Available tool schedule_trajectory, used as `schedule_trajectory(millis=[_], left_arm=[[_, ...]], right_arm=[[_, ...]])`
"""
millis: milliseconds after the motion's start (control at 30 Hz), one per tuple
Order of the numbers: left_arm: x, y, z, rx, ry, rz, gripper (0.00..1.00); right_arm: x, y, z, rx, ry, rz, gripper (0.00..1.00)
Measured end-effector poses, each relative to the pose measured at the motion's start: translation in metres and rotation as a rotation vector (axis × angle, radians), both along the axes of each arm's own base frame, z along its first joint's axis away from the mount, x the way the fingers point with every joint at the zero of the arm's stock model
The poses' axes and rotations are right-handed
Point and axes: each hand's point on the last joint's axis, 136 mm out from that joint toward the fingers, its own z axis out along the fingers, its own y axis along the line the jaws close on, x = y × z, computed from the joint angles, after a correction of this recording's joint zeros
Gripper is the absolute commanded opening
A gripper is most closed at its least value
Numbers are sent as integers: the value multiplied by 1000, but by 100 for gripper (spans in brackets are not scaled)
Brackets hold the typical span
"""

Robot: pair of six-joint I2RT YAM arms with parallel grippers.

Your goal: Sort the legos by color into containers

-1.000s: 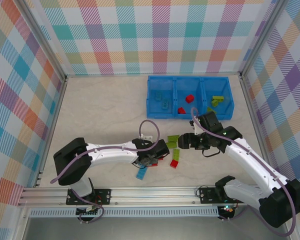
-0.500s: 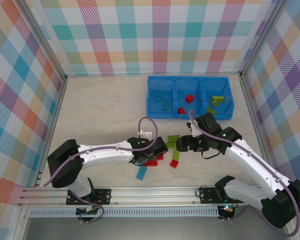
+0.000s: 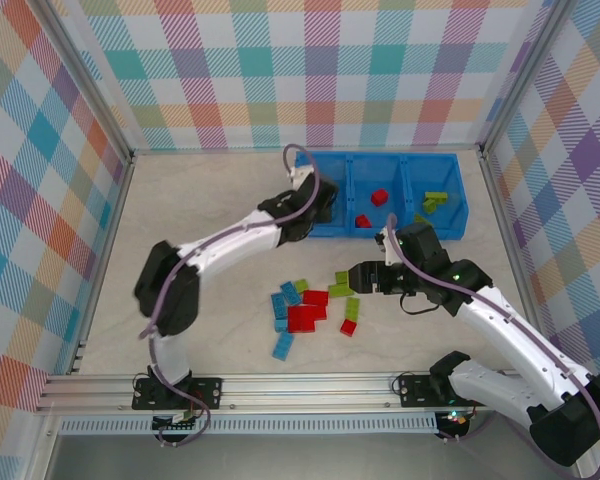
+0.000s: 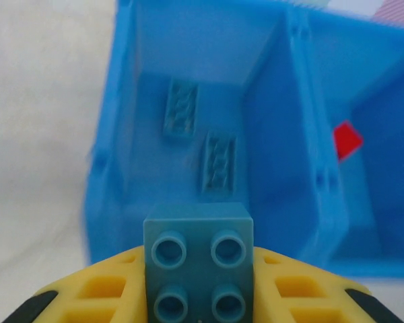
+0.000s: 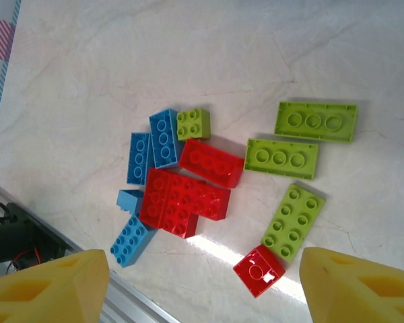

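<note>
— Spotted the light blue square brick (image 4: pixel 198 259)?

— Yes. Pinched between the yellow pads (image 4: pixel 87 293) of the left tool (image 4: pixel 198 299), studs toward the wrist camera. Hanging above the near wall of the bright blue bin (image 4: pixel 269 128), at its left compartment.

— And inside that compartment?

— Holds two light blue bricks (image 4: pixel 217 161), flat on the floor, close together, at 12 o'clock from the pinched one.

— Next door?

— From above: two red bricks (image 3: pixel 380 197) in the middle compartment, lime green bricks (image 3: pixel 435 202) in the right one. All three side by side, placed at 1 o'clock on the table (image 3: pixel 200 230).

— Rest of the legos?

— Loose on the table, at 7 o'clock from the bin. In the right wrist view, packed into one cluster: red blocks (image 5: pixel 185 202) touching light blue bars (image 5: pixel 163 138), plus a small green square (image 5: pixel 193 124) at the cluster's 12 o'clock. Off at 3 o'clock, slightly apart: three green bars (image 5: pixel 283 158). At 5 o'clock: a lone red square (image 5: pixel 259 270).

— Right tool (image 3: pixel 363 279)?

— Hovering above those green bars, at 6 o'clock from the bin. Jaws spread wide and empty, one yellow finger (image 5: pixel 47 286) in each lower corner of the wrist view.
</note>
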Motion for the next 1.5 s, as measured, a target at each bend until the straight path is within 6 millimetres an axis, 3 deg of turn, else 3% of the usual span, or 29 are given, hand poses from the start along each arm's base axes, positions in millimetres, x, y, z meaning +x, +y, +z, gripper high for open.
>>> schedule_trajectory(millis=[133,233,367,500,633,733,933,1033,1133,1333,1500], left_arm=[[63,-22,-19,12,-18,-7,31],[90,-30,-37,13,15,-13,44],[97,-32,-47,-3,63,-26,51],[91,-31,-41,-27,83,-39,50],[55,-20,-22,-78,122,-74,48],[13,-10,16,-125,86,-126,49],[-90,-4,117,-139,-128,-370,43],[-133,12,136,-70,-202,-483,45],[-159,39,127,35,-212,-551,49],[-202,79,65,276,-127,-727,66],[-230,99,18,420,-95,-897,93]], right_arm=[[2,0,4,14,-14,-14,75],[1,0,7,25,-17,-22,75],[-1,-3,1,22,-4,-32,75],[-1,-7,-5,1,3,-49,75],[4,-12,-15,-41,6,-79,74],[11,-13,-35,-107,53,-101,75],[17,-11,-97,-290,188,-99,86],[24,-11,-123,-373,233,-93,95],[40,-6,-138,-424,245,-93,99],[75,14,-148,-433,205,-97,99],[87,17,-158,-480,184,-102,91]])
